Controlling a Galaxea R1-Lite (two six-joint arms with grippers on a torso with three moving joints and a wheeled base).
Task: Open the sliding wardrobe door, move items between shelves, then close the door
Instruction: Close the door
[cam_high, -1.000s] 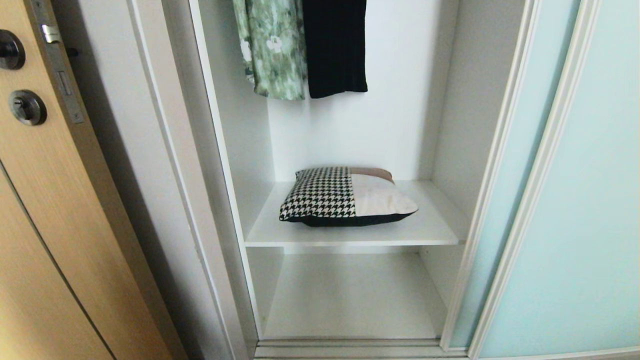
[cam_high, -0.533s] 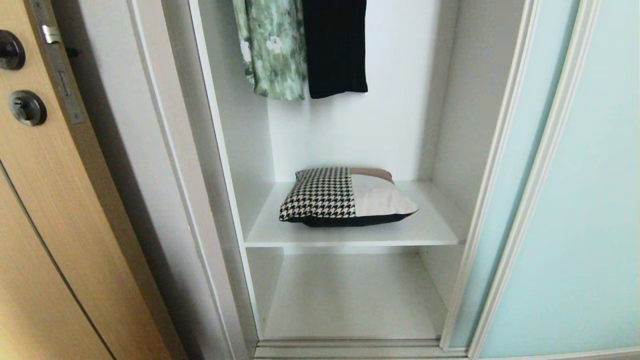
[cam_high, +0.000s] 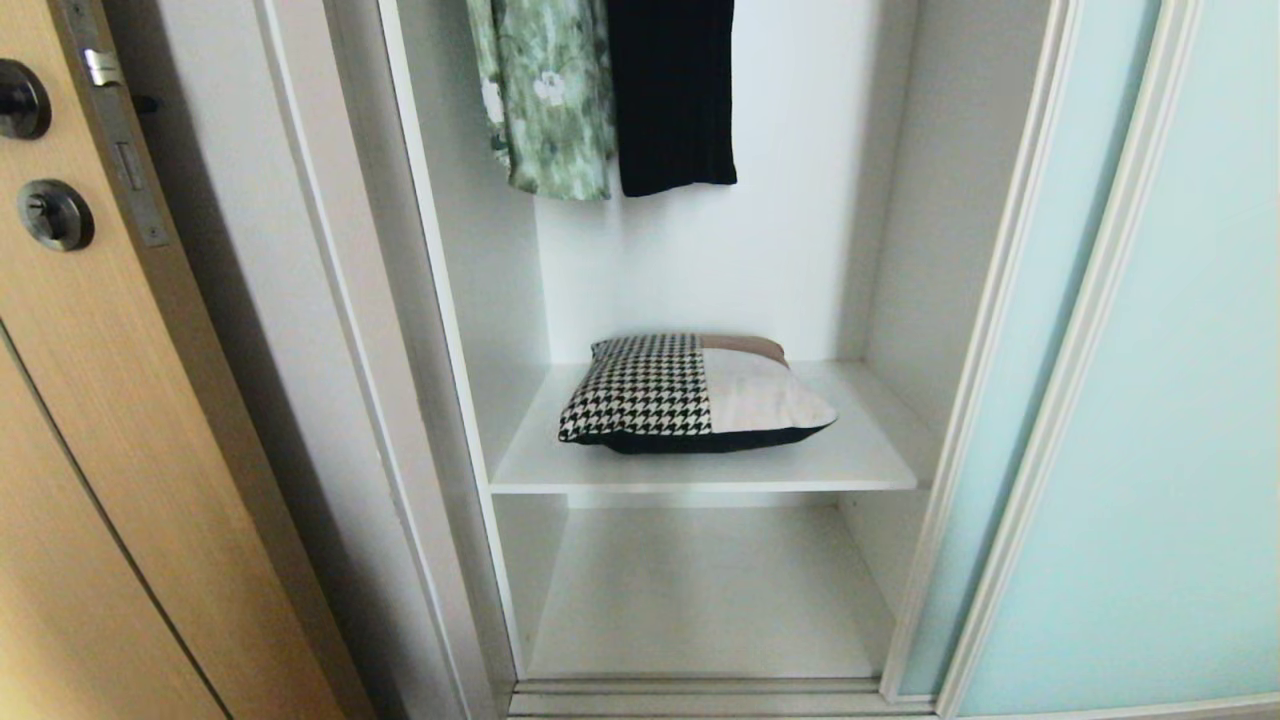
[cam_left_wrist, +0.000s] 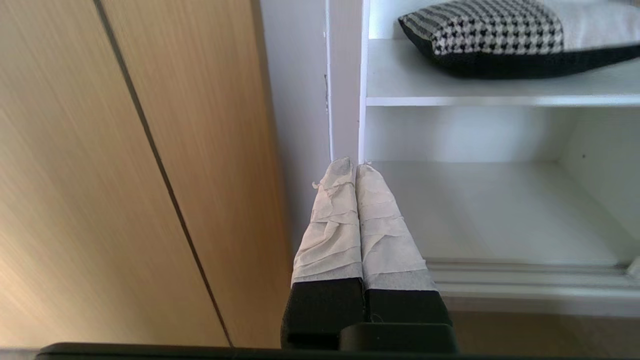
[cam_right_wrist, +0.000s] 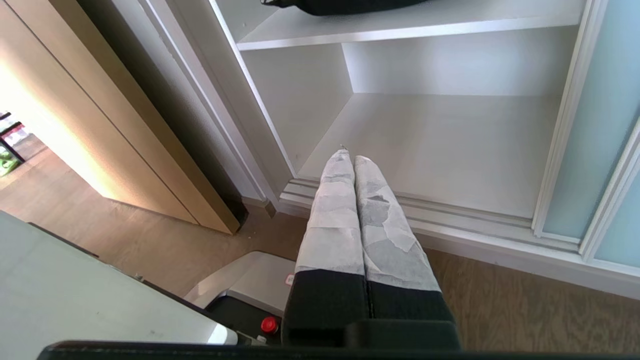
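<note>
Nothing has moved: both claws (cam_left_wrist: 355, 165) (cam_right_wrist: 347, 157) clenched empty, cushion (cam_high: 690, 393) mid-shelf, lower shelf (cam_high: 700, 590) seemingly bare.

Light oak door (cam_high: 120, 420) stands left of the wardrobe, black lock fittings (cam_high: 54, 214) and metal latch plate (cam_high: 110, 120) on its edge. White jamb (cam_high: 330, 330) beside it. Wood-grain floor (cam_right_wrist: 525, 310) below. Bright daylight spills past the door onto the floor.
</note>
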